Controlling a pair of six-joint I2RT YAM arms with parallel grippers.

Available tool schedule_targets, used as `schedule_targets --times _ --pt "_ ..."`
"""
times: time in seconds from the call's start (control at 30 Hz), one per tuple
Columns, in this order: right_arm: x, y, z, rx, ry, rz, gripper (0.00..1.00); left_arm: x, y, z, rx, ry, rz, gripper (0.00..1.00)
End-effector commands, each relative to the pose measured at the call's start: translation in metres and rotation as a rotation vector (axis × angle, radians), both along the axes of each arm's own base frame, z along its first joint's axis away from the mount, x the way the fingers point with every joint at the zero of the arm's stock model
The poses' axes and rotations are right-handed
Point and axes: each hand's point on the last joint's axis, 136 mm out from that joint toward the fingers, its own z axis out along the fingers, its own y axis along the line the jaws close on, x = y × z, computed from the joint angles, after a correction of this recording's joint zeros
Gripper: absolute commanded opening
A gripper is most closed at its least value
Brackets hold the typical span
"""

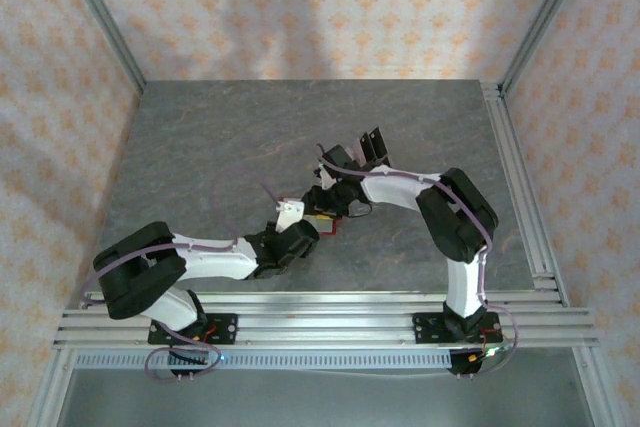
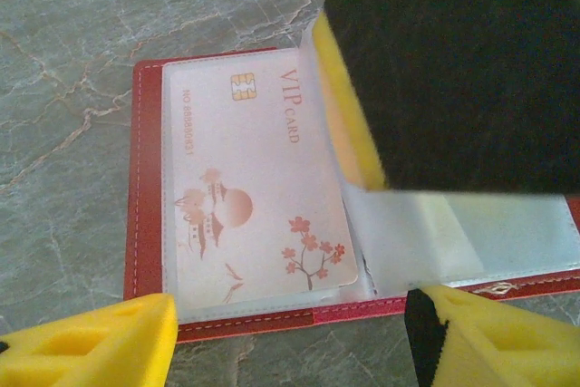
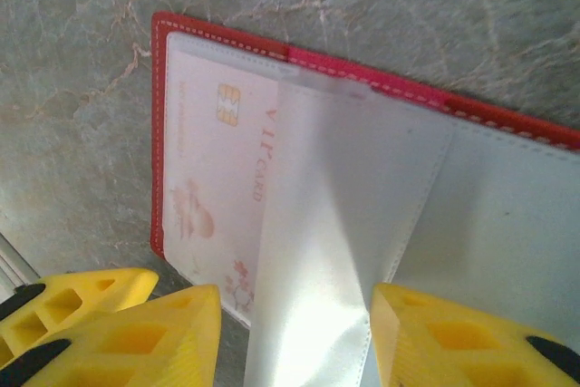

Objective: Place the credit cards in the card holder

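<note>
surface: grey stone-look table | on it: open red card holder

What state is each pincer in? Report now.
Left pincer: open, over the card holder edge.
Right pincer: open, straddling the clear sleeve.

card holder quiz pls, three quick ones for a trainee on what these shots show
1. True or false: the card holder lies open on the table.
2. Which word stands largest on the card inside it?
3. The loose clear leaf runs: A into the gap of the right tool; B flat under the card; C rolled into a tube.
Key: 1 true; 2 VIP; 3 A.
</note>
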Motion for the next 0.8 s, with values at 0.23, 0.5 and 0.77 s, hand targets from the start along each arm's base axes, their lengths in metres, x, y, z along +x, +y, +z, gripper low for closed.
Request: schedule_targets --times 0.23,0.5,0.77 --pt "0.027 -0.020 0.042 0.010 -0.100 -0.106 0.47 0.003 0.007 0.008 0.006 -0.043 0.042 0.68" --pt "0.025 -0.019 0.029 0.030 -0.064 -0.133 0.48 0.002 0.010 0.010 0.002 -0.050 0.047 0.68" --pt "0.026 0.001 0.028 0.113 -0.018 -0.120 0.48 -0.001 0.010 0.019 -0.029 -0.062 0.040 0.68"
